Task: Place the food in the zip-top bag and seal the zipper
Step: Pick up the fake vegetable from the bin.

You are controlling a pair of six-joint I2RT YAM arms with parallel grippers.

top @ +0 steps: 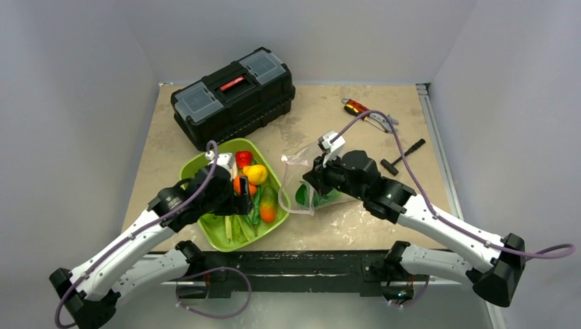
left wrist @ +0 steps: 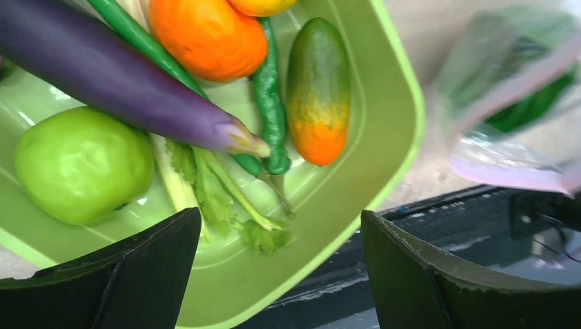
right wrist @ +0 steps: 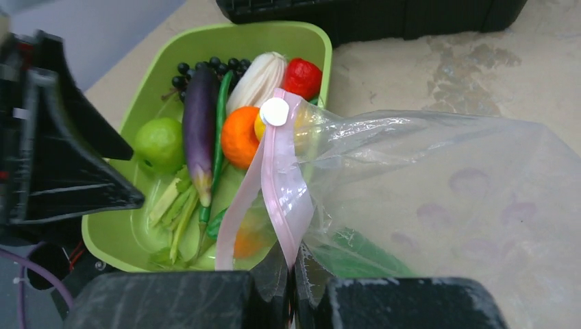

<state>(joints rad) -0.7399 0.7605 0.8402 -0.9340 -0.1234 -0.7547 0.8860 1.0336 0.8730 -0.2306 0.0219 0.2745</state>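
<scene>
Zip-top bag (right wrist: pixel 438 171): clear, crinkled; on the table (top: pixel 342 219) just right of the tray, mouth raised toward the tray.
Zipper (right wrist: pixel 277 185): pink strip, its two sides parted; white slider (right wrist: pixel 275 111) at the top.
Bag contents: one green leafy piece (right wrist: pixel 356 250), possibly bok choy; the plastic blurs it.
Tray contents: eggplant (left wrist: pixel 116 82), green apple (left wrist: pixel 82 164), orange (left wrist: pixel 205 34), green chili peppers, grapes (right wrist: pixel 199 68), white radish (right wrist: pixel 257 79).
Right gripper (right wrist: pixel 294 264): fingers pressed together on the zipper strip.
Left gripper (left wrist: pixel 279 219): jaws spread wide, empty, above the tray.
Tray (left wrist: pixel 404 137): lime-green.
Toolbox (top: pixel 233 92): black, lid down, behind the tray.
</scene>
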